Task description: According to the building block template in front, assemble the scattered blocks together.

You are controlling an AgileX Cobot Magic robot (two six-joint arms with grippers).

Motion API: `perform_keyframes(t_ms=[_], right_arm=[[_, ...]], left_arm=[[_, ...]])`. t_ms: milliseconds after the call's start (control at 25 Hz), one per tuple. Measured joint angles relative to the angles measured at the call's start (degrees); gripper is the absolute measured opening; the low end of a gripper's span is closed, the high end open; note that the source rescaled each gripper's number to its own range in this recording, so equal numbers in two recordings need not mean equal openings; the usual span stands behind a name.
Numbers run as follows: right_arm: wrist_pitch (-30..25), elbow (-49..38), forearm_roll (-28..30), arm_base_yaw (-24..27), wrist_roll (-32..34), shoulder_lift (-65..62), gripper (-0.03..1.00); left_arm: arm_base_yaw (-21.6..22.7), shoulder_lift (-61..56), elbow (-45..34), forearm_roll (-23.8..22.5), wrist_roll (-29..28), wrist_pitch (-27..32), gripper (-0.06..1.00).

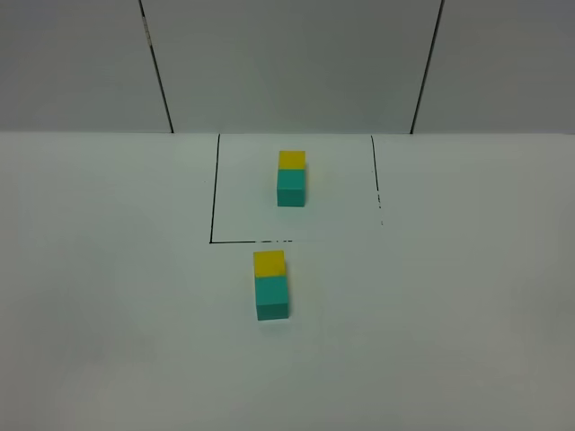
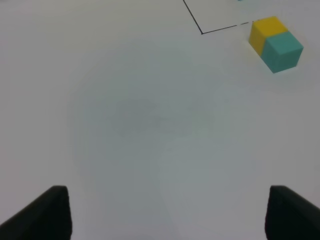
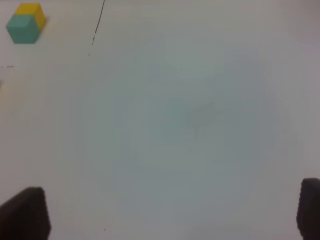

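White tabletop point(image 1: 108, 314) fills nearly all of my high view, matte and bare apart from the drawn lines and cubes; behind it I see a pale grey wall point(image 1: 287, 63) split by two dark vertical seams. Neither arm appears in that view at all.

On the table a thin black outline point(image 1: 214, 189) frames the building block template point(image 1: 291, 179), a yellow cube joined to a teal one, the yellow on the far side. The outline is patchy: its near edge breaks up into dashes and its right side fades to a few specks, so I cannot trace it fully.

Just outside the near edge of that frame sit the scattered blocks point(image 1: 270, 285), yellow touching teal in one row, yellow toward the frame, matching the template's order.

From the left wrist I see only the two dark fingertips of the left gripper point(image 2: 167, 215), cut off by the picture edge, spread wide and holding nothing, with the joined blocks well away beside a corner of the outline. The right gripper point(image 3: 175, 215) is likewise cropped to two blurred tips, released and empty; a yellow-and-teal pair shows small and soft far off, and I cannot tell which pair.
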State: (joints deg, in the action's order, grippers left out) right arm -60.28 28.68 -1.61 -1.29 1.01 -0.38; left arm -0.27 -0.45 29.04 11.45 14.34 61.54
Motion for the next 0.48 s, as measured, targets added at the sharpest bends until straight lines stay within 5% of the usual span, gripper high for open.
perform_keyframes(t_ms=[480], right_arm=[[0.00, 0.00, -0.24, 0.00, -0.53, 0.00, 1.00]], left_arm=[[0.00, 0.00, 0.00, 0.00, 0.00, 0.00, 0.68]])
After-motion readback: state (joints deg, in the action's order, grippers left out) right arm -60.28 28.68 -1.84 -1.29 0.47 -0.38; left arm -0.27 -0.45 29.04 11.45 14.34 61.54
